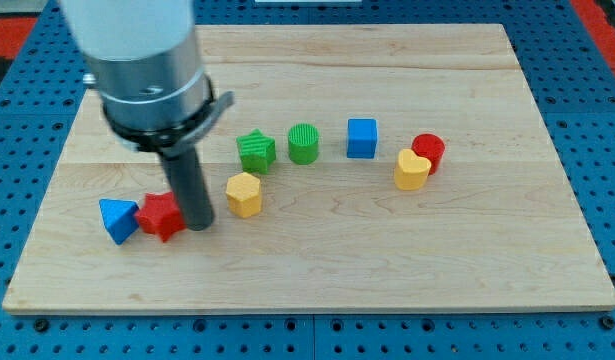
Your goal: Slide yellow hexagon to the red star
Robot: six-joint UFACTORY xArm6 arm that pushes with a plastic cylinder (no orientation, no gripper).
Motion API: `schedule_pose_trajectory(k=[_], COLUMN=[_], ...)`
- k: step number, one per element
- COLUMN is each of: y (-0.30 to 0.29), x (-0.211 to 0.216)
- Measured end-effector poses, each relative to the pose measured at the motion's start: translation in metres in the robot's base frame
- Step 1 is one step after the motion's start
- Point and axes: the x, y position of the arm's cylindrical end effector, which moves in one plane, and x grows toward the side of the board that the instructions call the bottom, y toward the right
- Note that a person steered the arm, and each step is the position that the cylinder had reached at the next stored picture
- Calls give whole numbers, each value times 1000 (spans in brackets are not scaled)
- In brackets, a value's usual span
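The yellow hexagon [244, 194] lies left of the board's middle. The red star [160, 216] lies at the lower left, a short gap to the hexagon's left. My tip [199, 225] stands on the board between the two, touching or nearly touching the star's right side and a little left of the hexagon. The rod rises from there into the grey arm at the view's top left.
A blue triangle [117, 219] touches the star's left side. A green star [256, 151] and a green cylinder [303, 143] lie above the hexagon. A blue cube [362, 138], a yellow heart [411, 170] and a red cylinder [428, 152] lie to the right.
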Motion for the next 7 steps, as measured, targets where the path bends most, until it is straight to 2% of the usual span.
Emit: schedule_pose_trajectory(k=[1, 2, 4, 5, 6, 7], y=[-30, 49, 163, 167, 148, 105], x=[0, 2, -7, -42, -40, -31])
